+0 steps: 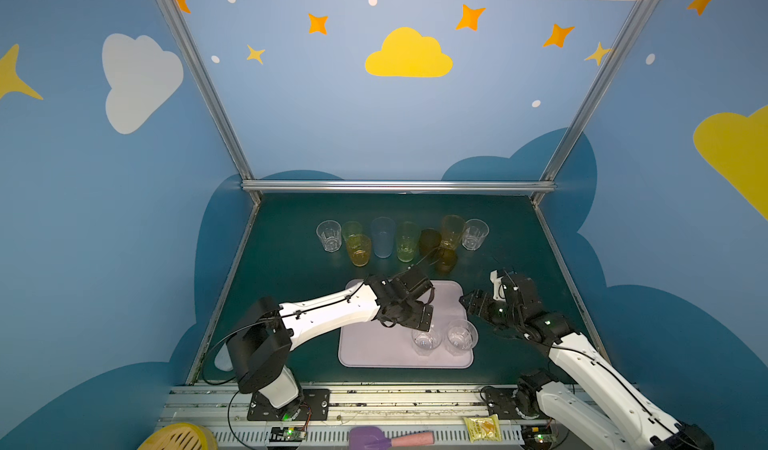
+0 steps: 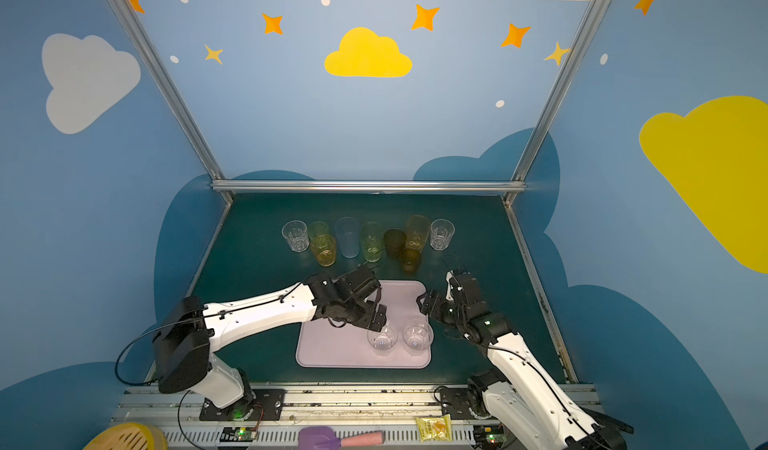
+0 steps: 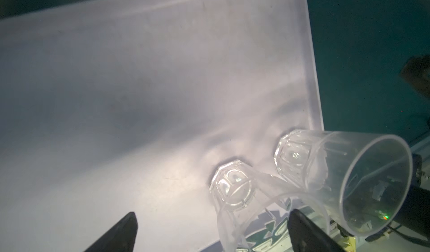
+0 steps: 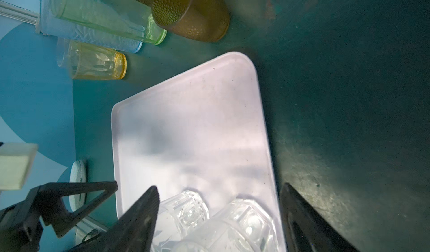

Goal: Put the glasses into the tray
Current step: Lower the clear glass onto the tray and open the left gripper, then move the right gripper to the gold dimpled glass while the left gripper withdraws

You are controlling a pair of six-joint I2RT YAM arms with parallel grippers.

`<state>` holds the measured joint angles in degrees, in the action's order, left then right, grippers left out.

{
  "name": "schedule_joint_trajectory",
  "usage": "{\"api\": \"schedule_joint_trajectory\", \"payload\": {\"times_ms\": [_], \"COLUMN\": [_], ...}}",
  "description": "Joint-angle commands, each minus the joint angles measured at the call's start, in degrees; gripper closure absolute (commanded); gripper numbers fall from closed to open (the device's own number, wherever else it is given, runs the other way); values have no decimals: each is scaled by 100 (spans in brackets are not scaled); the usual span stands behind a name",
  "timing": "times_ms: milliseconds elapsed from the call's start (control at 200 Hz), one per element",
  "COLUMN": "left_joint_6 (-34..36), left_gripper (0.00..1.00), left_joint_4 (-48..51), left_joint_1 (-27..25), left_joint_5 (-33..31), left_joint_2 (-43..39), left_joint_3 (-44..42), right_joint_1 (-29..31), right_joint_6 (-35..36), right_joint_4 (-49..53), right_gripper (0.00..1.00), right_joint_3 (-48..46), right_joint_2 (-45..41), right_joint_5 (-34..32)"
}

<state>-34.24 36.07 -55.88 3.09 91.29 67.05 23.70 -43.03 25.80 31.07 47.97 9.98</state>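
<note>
- Bottom edge, on the metal rail (image 1: 374, 402): one yellow slatted basket (image 1: 178, 438), one purple spatula (image 1: 370, 437), one crinkled yellow packet (image 1: 482, 428).
- Lower centre: one flat lilac tray (image 1: 374, 344), rounded corners, low rim, holds two upright clear faceted tumblers, left tray tumbler (image 1: 426, 340) just beside right tray tumbler (image 1: 461, 335).
- Left gripper (image 3: 213, 212) hangs over the left tray tumbler, fingers spread wide; right gripper (image 4: 220, 186), at the tray's right edge, is likewise spread, empty.
- Mid-frame, on the dark green table (image 1: 291, 269), nine glasses off the tray: clear left-end tumbler (image 1: 328, 235), short green (image 1: 351, 229), short amber (image 1: 358, 250), tall blue (image 1: 382, 238), tall green (image 1: 407, 242), dark brown (image 1: 429, 240), dimpled brown (image 1: 446, 259), tall yellow (image 1: 452, 231), clear right-end tumbler (image 1: 474, 234).
</note>
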Motion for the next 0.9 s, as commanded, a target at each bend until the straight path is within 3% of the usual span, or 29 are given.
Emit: {"api": "schedule_joint_trajectory", "payload": {"times_ms": [0,421,571,896], "left_joint_6": [-54,-281,-131,2], "left_gripper": [0,0,0,0], "left_joint_4": [-97,-1441,-1536,-1655], "left_joint_1": [242,1356,1530,1703], "left_joint_5": [-463,-739,-746,-627], "left_joint_2": [-378,-1860,-2189,-2447], "left_joint_3": [-87,-1412,-1636,-1993], "right_joint_1": [-24,-80,-178,-269], "right_joint_6": [134,159,279,383], "right_joint_4": [35,-416,-405,-179], "right_gripper": [19,30,51,56], "right_joint_3": [333,1378,2003,3028], "right_joint_2": [168,1483,2285,3806], "right_joint_5": [74,-91,-44,-259]}}
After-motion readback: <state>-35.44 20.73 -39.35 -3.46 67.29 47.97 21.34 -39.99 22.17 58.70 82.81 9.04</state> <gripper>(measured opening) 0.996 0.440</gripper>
